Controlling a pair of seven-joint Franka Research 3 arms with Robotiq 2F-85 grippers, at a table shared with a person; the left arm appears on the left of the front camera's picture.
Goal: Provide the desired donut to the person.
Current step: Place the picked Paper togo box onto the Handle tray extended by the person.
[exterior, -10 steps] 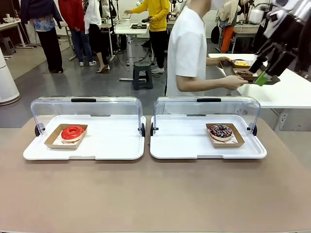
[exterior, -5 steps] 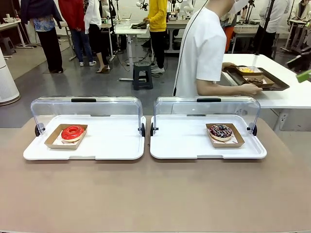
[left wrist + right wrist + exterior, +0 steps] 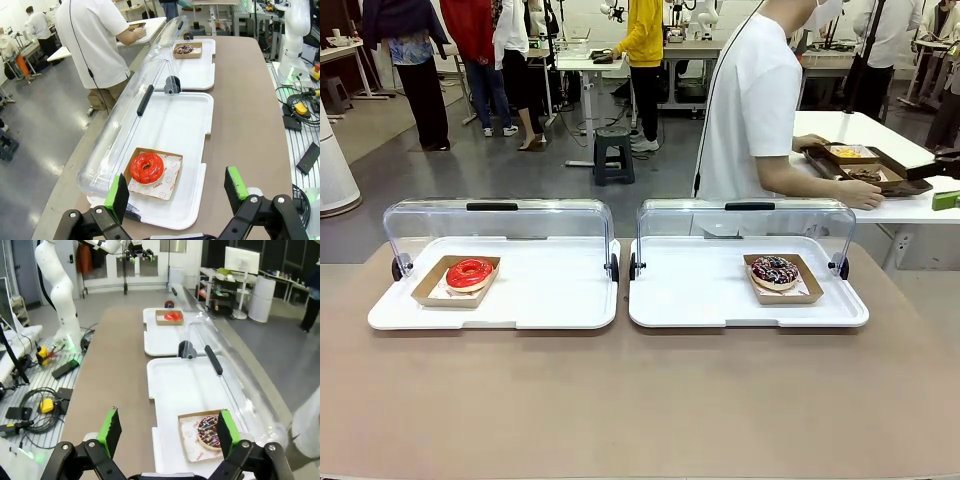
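A red-glazed donut (image 3: 469,272) lies in a cardboard tray on the left white tray (image 3: 520,315). A chocolate sprinkled donut (image 3: 775,270) lies in its cardboard tray on the right white tray (image 3: 700,315). Both clear lids stand open. The person (image 3: 752,100) stands behind the right tray, side on, with both hands on a dark tray (image 3: 880,178) on a side table. My left gripper (image 3: 177,192) hangs open to the left of the red donut (image 3: 147,167). To the right of the chocolate donut (image 3: 210,431) my right gripper (image 3: 168,432) is open too; one of its green fingertips (image 3: 947,200) shows at the right edge.
The open lids (image 3: 498,225) rise along the trays' far edges. A white side table (image 3: 920,200) stands at the back right. Bare brown tabletop (image 3: 640,400) stretches in front of the trays. Cables and small boxes (image 3: 45,405) lie beside the table. Bystanders and a stool (image 3: 614,150) are farther back.
My right arm swung from the upper right down and out past the right edge. The person shifted right and pulled the dark tray along the side table.
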